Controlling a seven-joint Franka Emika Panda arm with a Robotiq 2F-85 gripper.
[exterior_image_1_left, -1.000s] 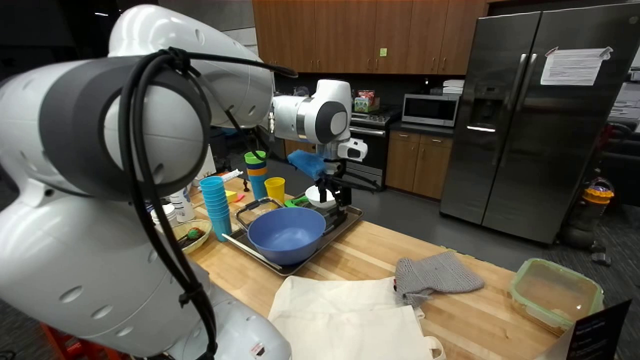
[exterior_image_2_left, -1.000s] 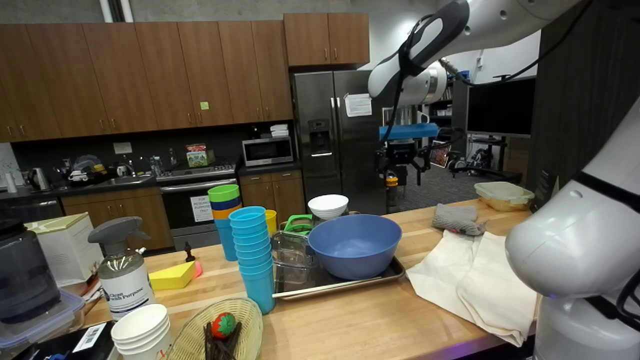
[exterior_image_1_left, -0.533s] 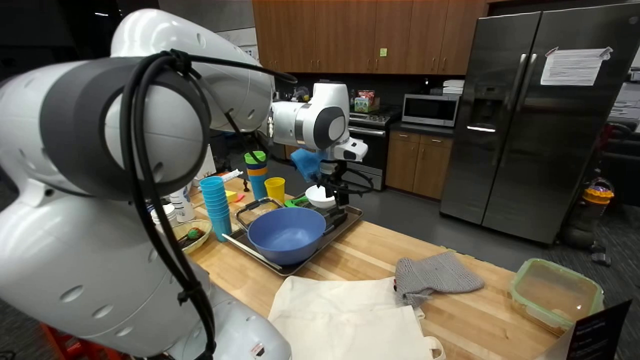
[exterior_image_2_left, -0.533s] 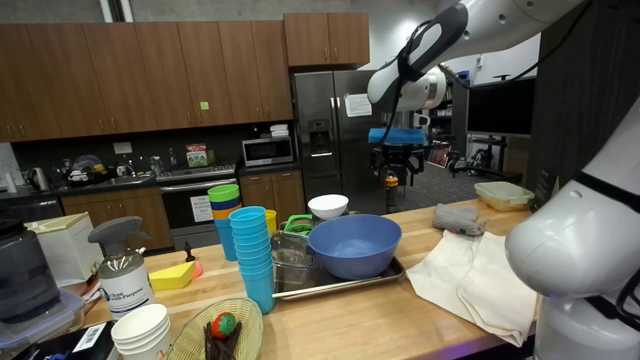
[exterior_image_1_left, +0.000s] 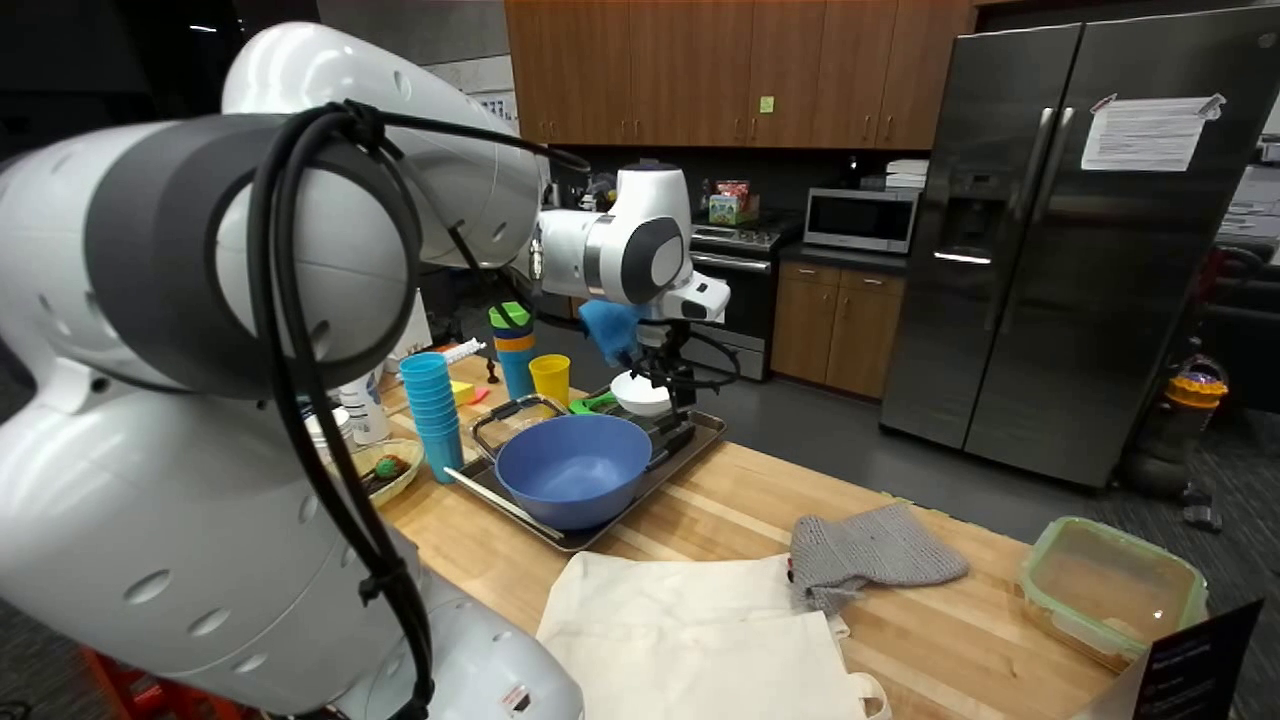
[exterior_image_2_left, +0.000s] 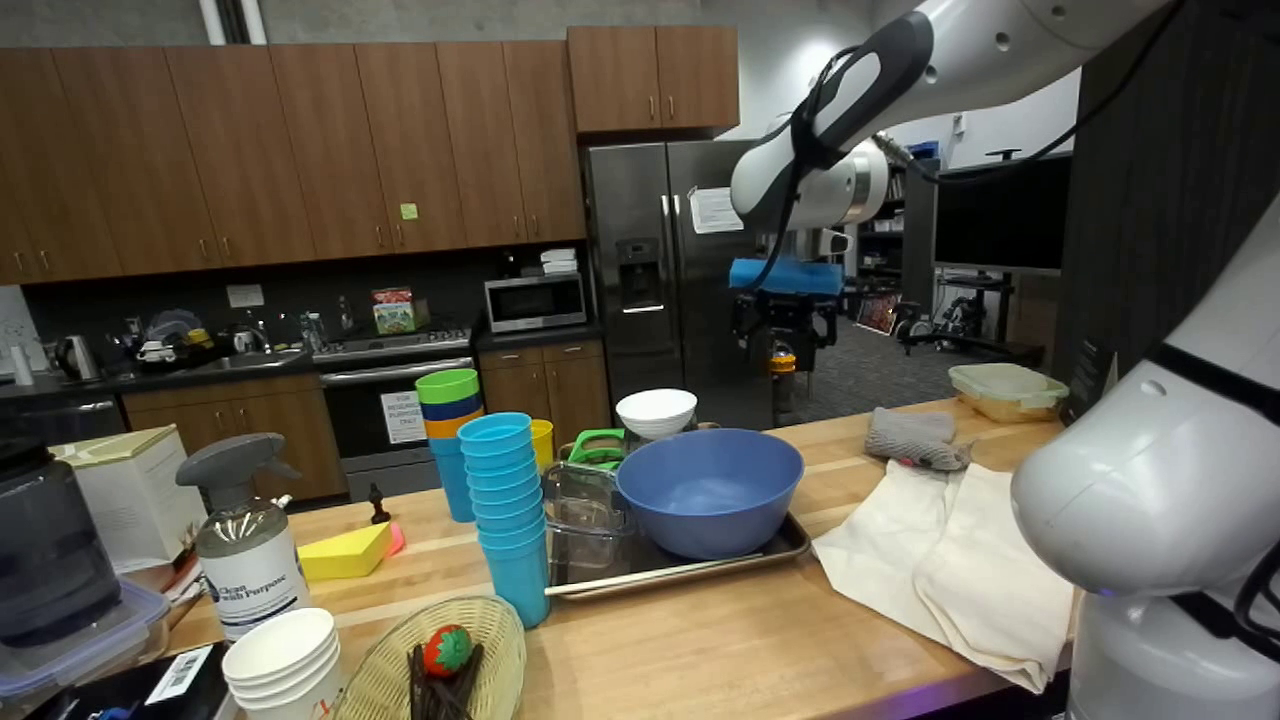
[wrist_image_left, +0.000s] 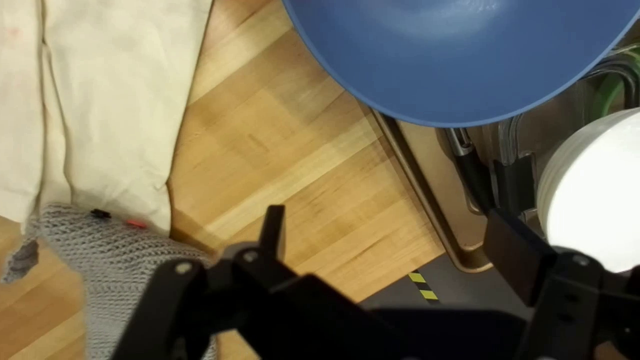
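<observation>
Near a corner of the tray (wrist_image_left: 432, 165), we see a white bowl (wrist_image_left: 597, 195), and close to it, a little apart, sits a big blue bowl (wrist_image_left: 450, 55). Black handles (wrist_image_left: 475, 176) show past the blue one's rim. The two bowls are about the nearest things to our pincer (wrist_image_left: 386, 222). It hangs up high by the edge of the bench (wrist_image_left: 280, 145), with its two fingers (wrist_image_left: 520, 257) spread wide. Nothing is between them, and we do not see them touch anything.

What is new? Since a second ago, the pincer is a bit more to the bowls' side, and it is turned a little. So we have it closer to the bowls, but it holds nothing, and both bowls stay put.

Across from the bowls lies a gray knit cloth (wrist_image_left: 115, 280), touching a cream cloth (wrist_image_left: 125, 100). Farther out, we spot a tall stack of blue cups (exterior_image_2_left: 510, 500) beside the tray, a yellow cup (exterior_image_1_left: 550, 378), a basket (exterior_image_2_left: 502, 650) with a red strawberry (exterior_image_2_left: 447, 650) in it, and a food box (exterior_image_1_left: 1115, 580). Past the bench stands a big fridge (exterior_image_2_left: 630, 350).
</observation>
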